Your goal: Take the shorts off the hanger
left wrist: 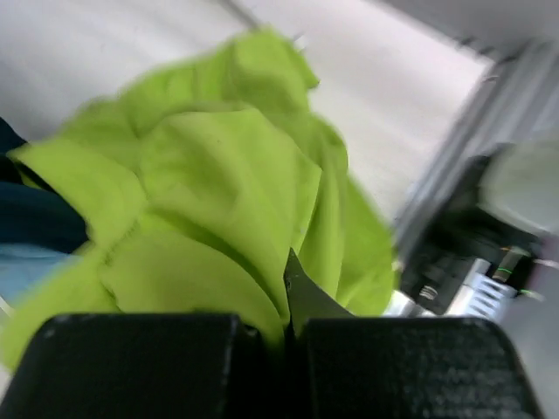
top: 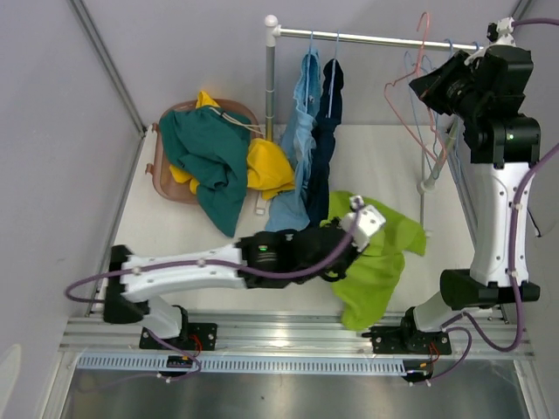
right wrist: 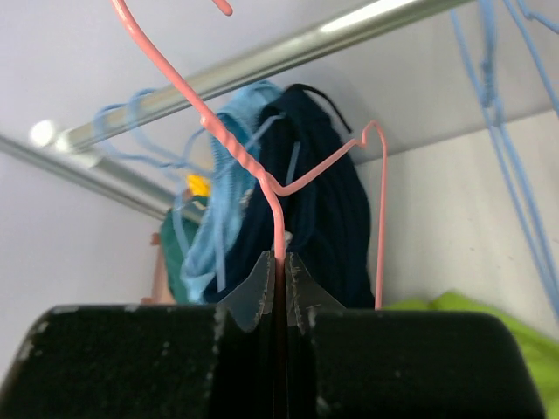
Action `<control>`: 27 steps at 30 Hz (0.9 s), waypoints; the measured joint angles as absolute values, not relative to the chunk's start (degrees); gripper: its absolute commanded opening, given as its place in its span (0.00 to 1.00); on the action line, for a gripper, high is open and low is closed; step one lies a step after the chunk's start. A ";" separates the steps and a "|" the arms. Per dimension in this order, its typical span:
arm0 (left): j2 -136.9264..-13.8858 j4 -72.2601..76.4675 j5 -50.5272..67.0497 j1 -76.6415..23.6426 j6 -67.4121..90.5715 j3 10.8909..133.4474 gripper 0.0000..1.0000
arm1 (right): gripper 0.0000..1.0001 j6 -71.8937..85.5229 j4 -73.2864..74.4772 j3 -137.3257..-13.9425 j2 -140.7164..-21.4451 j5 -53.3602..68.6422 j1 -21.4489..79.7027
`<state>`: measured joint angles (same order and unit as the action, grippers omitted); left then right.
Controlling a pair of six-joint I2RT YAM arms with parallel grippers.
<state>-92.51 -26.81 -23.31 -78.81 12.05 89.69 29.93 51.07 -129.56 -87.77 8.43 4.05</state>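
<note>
Just ahead of the arm bases above the white table, the crumpled lime green cloth shorts [top: 384, 253] hang from my left gripper. My left gripper [left wrist: 286, 325] is clamped shut on a fold at their left edge. Behind them, the light blue shorts [top: 301, 131] and navy shorts [top: 328, 140] hang touching side by side from the silver metal rail [top: 376, 37]. At the table's rear left, the dark teal shorts [top: 210, 157] and bright yellow shorts [top: 267, 166] are piled in a brownish-pink basket [top: 162, 179], the teal pair spilling over its rim. Up by the rail's right end, my right gripper [right wrist: 281, 288] is pinched tight on the thin pink wire hanger [right wrist: 278, 218], just below its twisted neck; I cannot tell whether its hook rests on the rail.
</note>
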 measured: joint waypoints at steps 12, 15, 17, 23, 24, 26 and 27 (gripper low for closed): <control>-70.54 -36.49 -30.79 -57.12 6.13 103.79 0.00 | 0.00 29.76 47.51 -128.18 -91.57 8.97 -2.79; -74.78 -38.89 -29.47 -50.22 3.20 113.43 0.00 | 0.00 29.74 45.54 -125.45 -91.13 9.41 -3.49; -79.64 -40.84 -27.70 -46.17 1.52 122.08 0.00 | 0.00 29.74 44.80 -123.28 -91.07 9.72 -3.60; -93.12 -39.09 -25.21 -35.16 -1.78 142.32 0.00 | 0.00 29.74 44.62 -119.57 -91.35 11.18 -3.66; -93.56 -37.78 -25.12 -33.54 -2.31 142.17 0.00 | 0.00 29.76 44.49 -119.28 -91.33 11.33 -3.68; -93.95 -34.57 -24.43 -30.57 -3.25 140.86 0.00 | 0.00 29.76 43.90 -118.52 -91.29 11.77 -3.68; -94.08 -32.93 -23.62 -28.99 -3.62 140.25 0.00 | 0.00 29.76 43.33 -117.84 -91.15 12.05 -3.68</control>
